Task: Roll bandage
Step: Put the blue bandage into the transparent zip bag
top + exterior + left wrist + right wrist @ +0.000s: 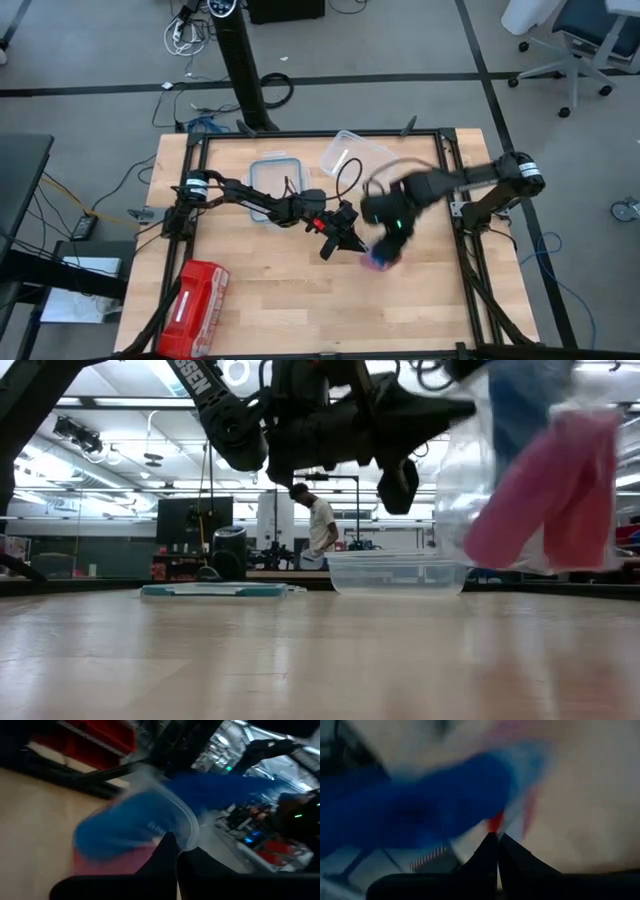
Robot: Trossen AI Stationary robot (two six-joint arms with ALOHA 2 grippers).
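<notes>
The wooden bench is seen from above, with 2 dark arms meeting near its middle. 1 red pouch lies at the near left corner, well apart from the arms. 1 clear lid with a blue rim and 1 clear box lie at the far side. In the low view, 1 clear plastic bag is seen hanging in the air on the right, with a pink cloth and some blue inside it. The bandage is bright blue and is seen inside that clear bag, right in front of both hands and off the bench top. The left hand is shut tight, and its tips look pinched on the bag's edge. The right hand is shut tight too, just beside the bag; what it has hold of cannot be told. It is judged that the bag could slip out, because thin plastic is smooth and only a small bit is pinched. The bandage could also be dragged out with the pink cloth and get tangled, so it could not be rolled neatly. The bag might be torn if it is pulled 2 ways at once.
</notes>
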